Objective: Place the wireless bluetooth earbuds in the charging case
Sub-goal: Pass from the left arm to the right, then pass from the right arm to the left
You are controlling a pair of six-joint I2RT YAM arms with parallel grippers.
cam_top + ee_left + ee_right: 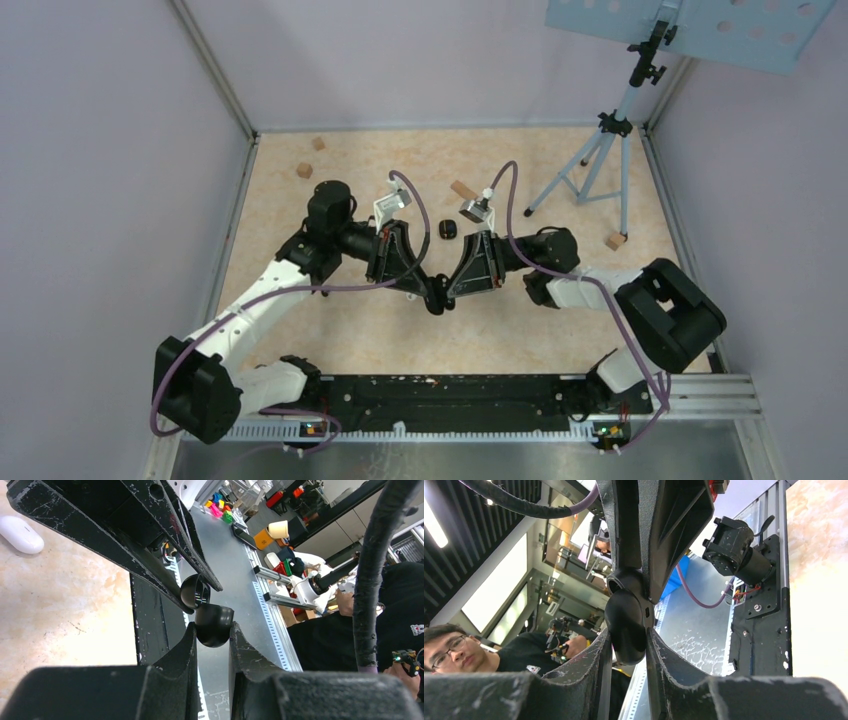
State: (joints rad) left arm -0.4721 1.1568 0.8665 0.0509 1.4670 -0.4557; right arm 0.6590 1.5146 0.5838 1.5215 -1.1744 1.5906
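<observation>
Fingers first: the left gripper (214,630) has its fingers (175,655) set narrow, pinching one rounded half of a glossy black hinged plastic charging case (215,624). The right gripper (626,637) is narrow too, with both fingers (664,652) pressed on the other domed half. So one case is shared by two arms, lifted off the beige table (380,340) above its middle, somewhat toward the near edge. I can't make out any earbuds, in the case or in either grip.

Risks:
- The shell is smooth and curved, and each grip covers little of it. An off-centre squeeze could squirt a half out and drop the case.
- If the arms pull or twist against each other, the hinge takes the strain.
- The fingertips of the two arms sit very close and could knock together.
- Both grippers are busy, so neither is free to fetch a bud.

Views:
- The top view gives the layout: tan wooden blocks (304,170) toward the far-left corner, and a small black lump (447,229) on the table just beyond the grippers, too small to name. The held case is only partly hidden there.
- The left wrist view alone shows the case's hollow cup side and a white oval pebble-like case (20,534) lying on the table.
- The right wrist view shows the seam between the two halves side-on.
</observation>
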